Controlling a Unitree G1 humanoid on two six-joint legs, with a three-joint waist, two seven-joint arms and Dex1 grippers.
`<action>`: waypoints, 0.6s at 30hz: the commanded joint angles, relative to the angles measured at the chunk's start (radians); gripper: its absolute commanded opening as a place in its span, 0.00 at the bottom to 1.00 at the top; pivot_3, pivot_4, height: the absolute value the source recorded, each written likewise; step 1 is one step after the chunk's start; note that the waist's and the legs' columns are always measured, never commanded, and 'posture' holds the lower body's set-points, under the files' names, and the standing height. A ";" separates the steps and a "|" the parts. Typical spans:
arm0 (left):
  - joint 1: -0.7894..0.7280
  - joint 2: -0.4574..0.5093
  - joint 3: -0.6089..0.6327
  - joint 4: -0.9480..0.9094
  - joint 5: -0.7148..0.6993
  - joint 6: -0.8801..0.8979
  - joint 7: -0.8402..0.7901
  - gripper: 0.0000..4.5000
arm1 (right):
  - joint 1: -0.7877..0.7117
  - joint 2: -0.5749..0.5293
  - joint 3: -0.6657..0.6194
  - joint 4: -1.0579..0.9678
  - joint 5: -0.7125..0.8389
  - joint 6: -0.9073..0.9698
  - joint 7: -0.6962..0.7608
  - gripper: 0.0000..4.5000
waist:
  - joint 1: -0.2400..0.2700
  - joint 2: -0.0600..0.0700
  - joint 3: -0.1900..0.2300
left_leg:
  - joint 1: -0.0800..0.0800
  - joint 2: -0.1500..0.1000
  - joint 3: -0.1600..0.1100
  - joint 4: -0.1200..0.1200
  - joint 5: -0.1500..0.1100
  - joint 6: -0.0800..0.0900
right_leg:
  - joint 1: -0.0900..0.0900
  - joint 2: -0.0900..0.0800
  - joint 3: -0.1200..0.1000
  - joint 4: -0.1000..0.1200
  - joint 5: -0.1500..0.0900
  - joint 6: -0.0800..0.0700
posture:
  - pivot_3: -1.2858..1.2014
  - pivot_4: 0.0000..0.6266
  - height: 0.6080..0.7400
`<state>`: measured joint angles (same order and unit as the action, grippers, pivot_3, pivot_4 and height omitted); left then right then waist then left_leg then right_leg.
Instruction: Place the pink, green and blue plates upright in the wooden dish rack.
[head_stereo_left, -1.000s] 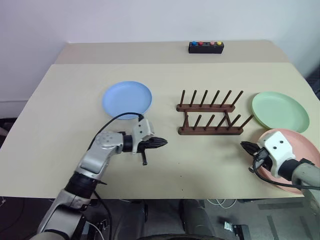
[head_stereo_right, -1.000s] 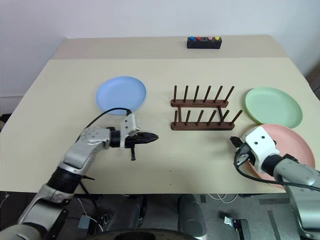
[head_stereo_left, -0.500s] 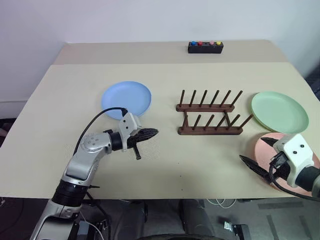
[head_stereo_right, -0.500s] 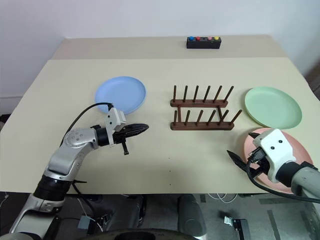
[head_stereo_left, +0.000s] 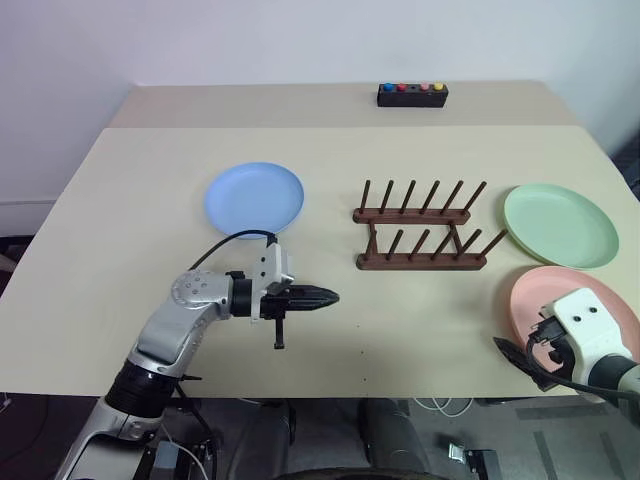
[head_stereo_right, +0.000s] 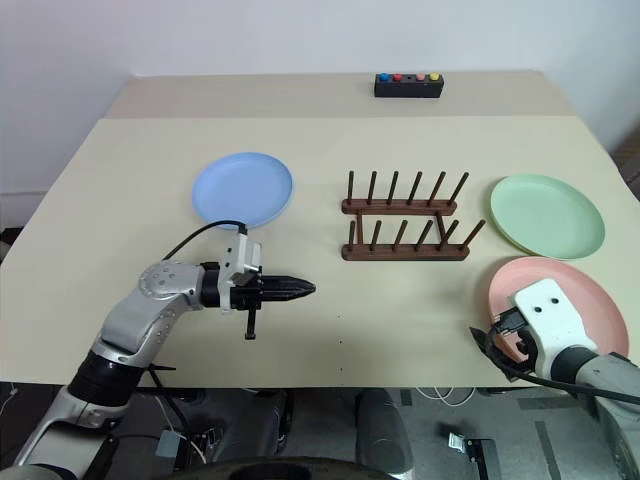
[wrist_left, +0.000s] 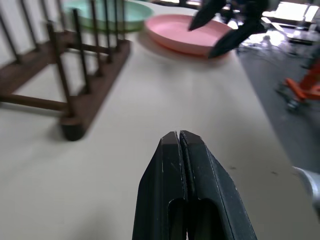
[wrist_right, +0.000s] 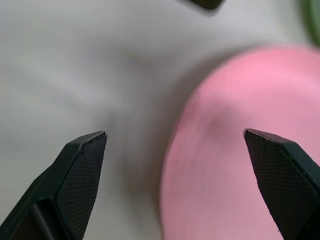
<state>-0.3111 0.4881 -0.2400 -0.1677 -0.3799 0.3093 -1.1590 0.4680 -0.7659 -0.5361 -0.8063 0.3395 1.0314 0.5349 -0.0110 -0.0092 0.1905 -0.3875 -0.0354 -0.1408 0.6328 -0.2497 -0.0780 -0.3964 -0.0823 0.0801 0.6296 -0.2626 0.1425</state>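
The blue plate lies flat at centre left, the green plate flat at the right, and the pink plate flat in front of it. Between them stands the wooden dish rack, with nothing in it. My left gripper is shut and holds nothing; it points right, hovering in front of the blue plate. My right gripper is open wide, its fingers straddling the pink plate's near-left rim. The left wrist view looks past the rack to the pink plate.
A small black box with coloured buttons sits at the back of the beige table. The table's front edge runs just below the right gripper. Bare tabletop lies between the left gripper and the rack.
My right gripper has opened and pulled back toward the front edge, now at the pink plate's near-left rim. The left gripper stays shut and has shifted slightly nearer the front.
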 joint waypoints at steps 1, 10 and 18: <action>-0.012 -0.006 -0.030 -0.021 0.003 -0.031 -0.026 0.00 | -0.003 0.007 0.014 -0.035 -0.013 0.041 -0.032 0.94 | 0.000 0.000 0.000 | 0.000 0.000 0.000 0.000 0.000 0.000 | 0.000 0.000 0.000 0.000 0.000 0.000 | 0.52 0.24 1.00; -0.020 -0.028 -0.059 -0.009 0.013 -0.061 -0.028 0.00 | 0.007 0.005 0.014 -0.043 -0.034 0.055 -0.051 0.02 | 0.000 0.000 0.000 | 0.000 0.000 0.000 0.000 0.000 0.000 | 0.000 0.000 0.000 0.000 0.000 0.000 | 0.52 0.24 1.00; -0.045 -0.063 -0.075 0.058 0.030 -0.103 -0.046 0.00 | 0.067 -0.004 -0.089 -0.123 -0.080 0.068 -0.040 0.01 | 0.003 -0.001 -0.001 | 0.000 0.000 0.000 0.000 0.000 0.000 | 0.000 0.000 0.000 0.000 0.000 0.000 | 0.52 0.24 1.00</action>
<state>-0.3350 0.4323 -0.3059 -0.1063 -0.3529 0.2340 -1.1966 0.5194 -0.7622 -0.5625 -0.8717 0.2762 1.0954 0.4814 -0.0082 -0.0101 0.1899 -0.3880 -0.0354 -0.1409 0.6328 -0.2498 -0.0780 -0.3966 -0.0824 0.0800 0.6292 -0.2626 0.1427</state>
